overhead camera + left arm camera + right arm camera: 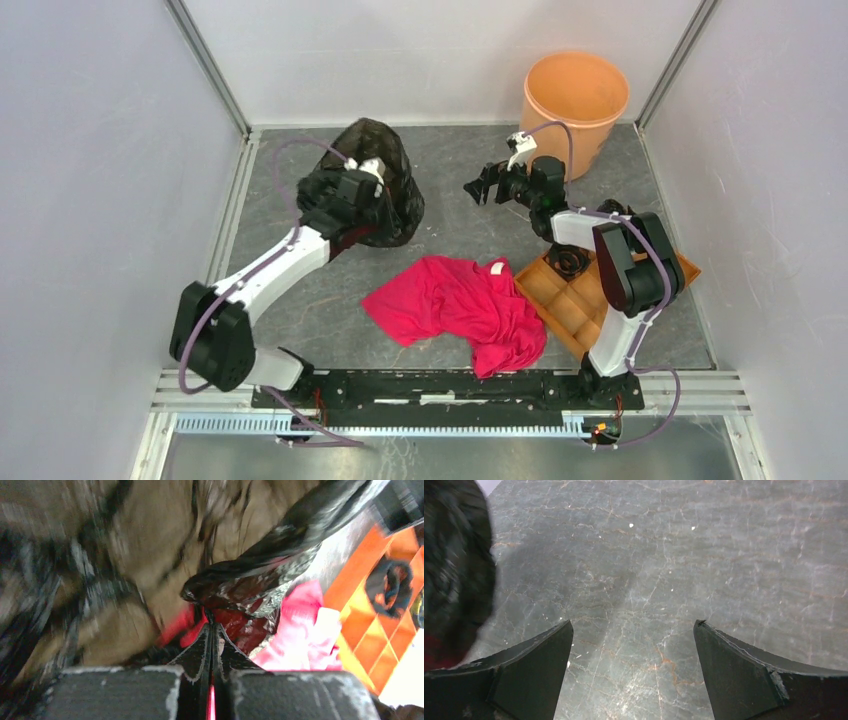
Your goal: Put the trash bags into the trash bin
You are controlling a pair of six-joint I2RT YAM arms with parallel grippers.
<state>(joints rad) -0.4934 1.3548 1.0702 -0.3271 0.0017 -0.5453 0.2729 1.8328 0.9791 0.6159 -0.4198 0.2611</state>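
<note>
Gripping the trash bag, upper left, the left gripper is clamped shut; the right gripper gapes empty. Trash bin, upper right, holds no bag yet.

Black trash bag, pale-orange bin, crimson cloth, brown tray, grey pale-veined tabletop

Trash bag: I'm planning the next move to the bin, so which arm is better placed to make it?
Left. The left end effector is shut on the trash bag. The right end effector hangs open and empty over the table, though nearer the trash bin.
</note>
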